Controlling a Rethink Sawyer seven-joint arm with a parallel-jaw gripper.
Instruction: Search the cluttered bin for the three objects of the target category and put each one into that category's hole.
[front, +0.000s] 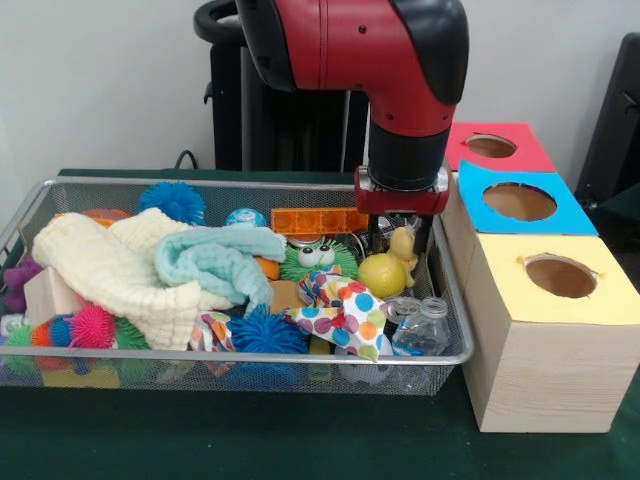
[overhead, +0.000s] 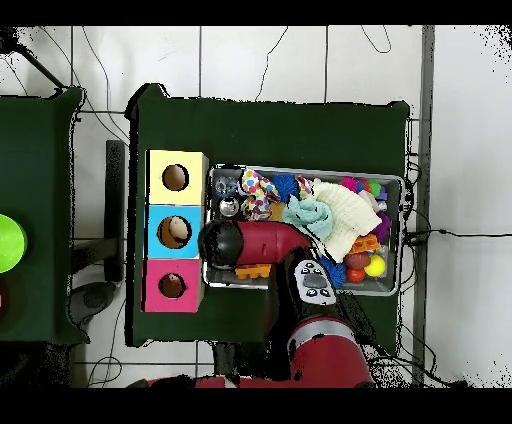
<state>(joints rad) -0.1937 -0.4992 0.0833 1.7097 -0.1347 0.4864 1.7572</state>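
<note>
While I hold the gripper (front: 402, 238) low at the bin's (front: 250, 185) three o'clock end, it is open around the duck, not clamped on it. A yellow ball (front: 381, 275) sits touching the duck at seven o'clock. A thin pinch could let the duck slip off short of the boxes (front: 552, 330).

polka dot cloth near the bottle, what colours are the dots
The cloth is white with red, blue, green, yellow and orange dots, clearest in the front view.
</note>
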